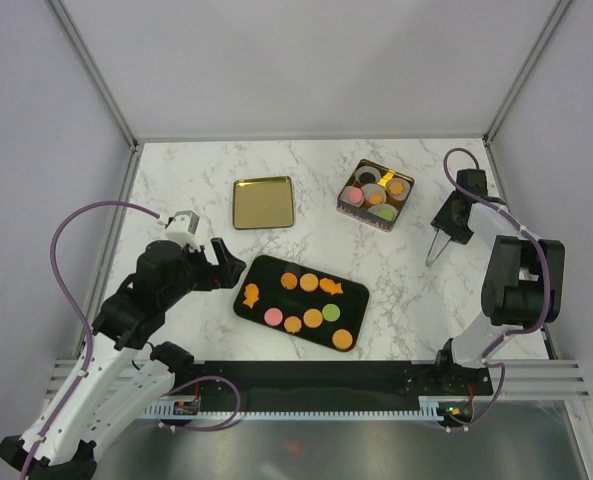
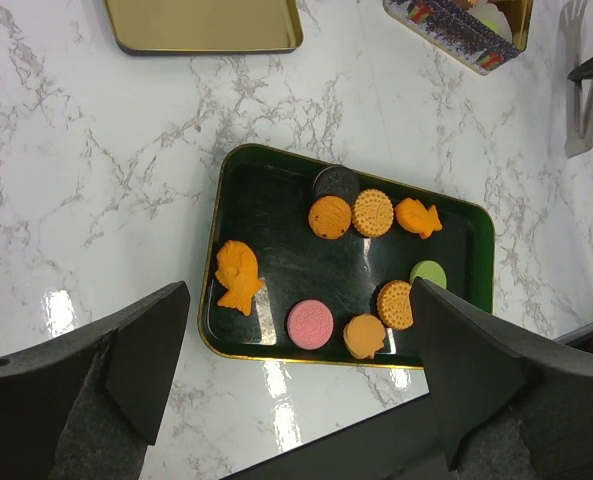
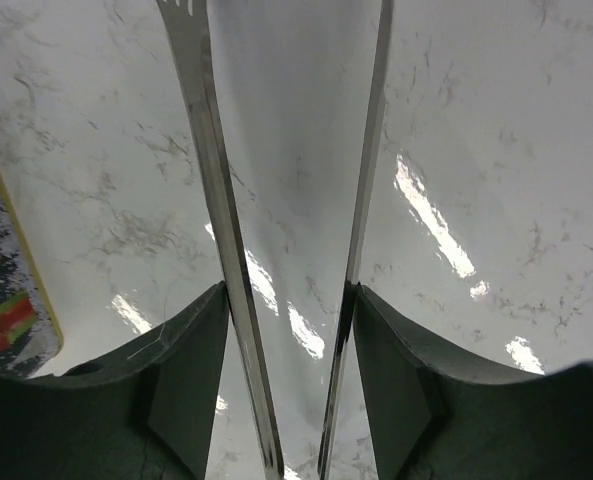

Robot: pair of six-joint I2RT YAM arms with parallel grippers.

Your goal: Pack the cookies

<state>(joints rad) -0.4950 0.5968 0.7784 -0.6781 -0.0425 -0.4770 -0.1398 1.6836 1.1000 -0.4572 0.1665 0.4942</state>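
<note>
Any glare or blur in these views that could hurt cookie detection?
Left wrist: white glare spots on the marble and on the dark tray rim near the pink cookie; cookies sharp, near pincer fingers soft. Right wrist: bright streaks on the marble, no cookies in view. Top external: even light, soft shadows, gold lid reflective.

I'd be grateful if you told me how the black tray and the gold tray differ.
The black tray holds cookies; the gold tray holds nothing. The black tray is longer and lies askew near the left gripper; the gold tray is squarer and sits farther back. Both are shallow, round-cornered and rest on the marble table.
</note>
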